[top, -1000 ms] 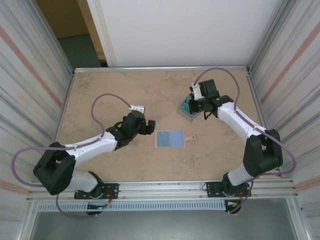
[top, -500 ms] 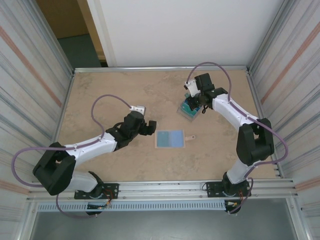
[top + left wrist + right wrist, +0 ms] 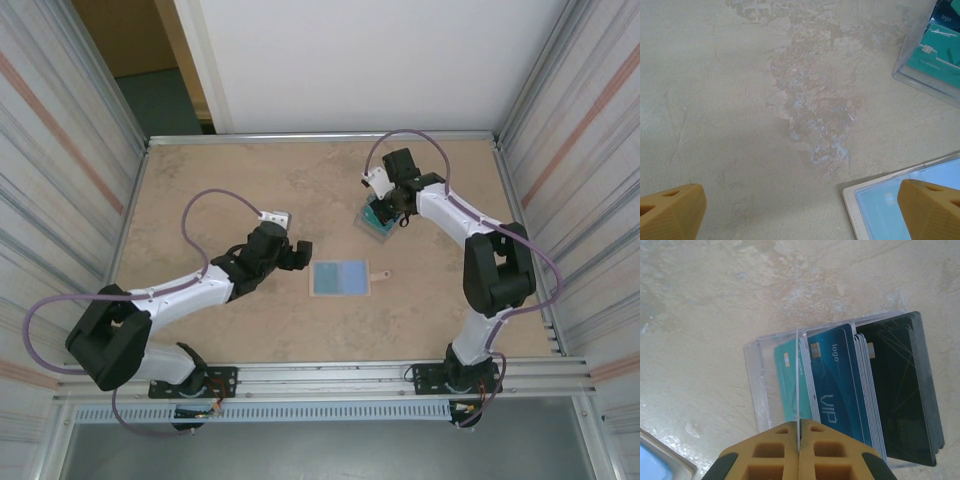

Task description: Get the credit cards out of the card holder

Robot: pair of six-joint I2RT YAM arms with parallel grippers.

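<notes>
Left fingers [image 3: 300,254] hang wide open and empty beside the tan folding card holder [image 3: 340,277] with pale blue panels, open flat on the surface [image 3: 220,190]. Right fingers [image 3: 801,452], pressed shut, hover over the clear plastic tray [image 3: 754,390] of teal, blue and navy credit cards [image 3: 832,385]; dropping lower could knock it askew.

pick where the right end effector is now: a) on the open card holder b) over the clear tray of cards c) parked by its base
b: the right end effector sits over the clear tray, well apart from the card holder lying open mid-table.
</notes>
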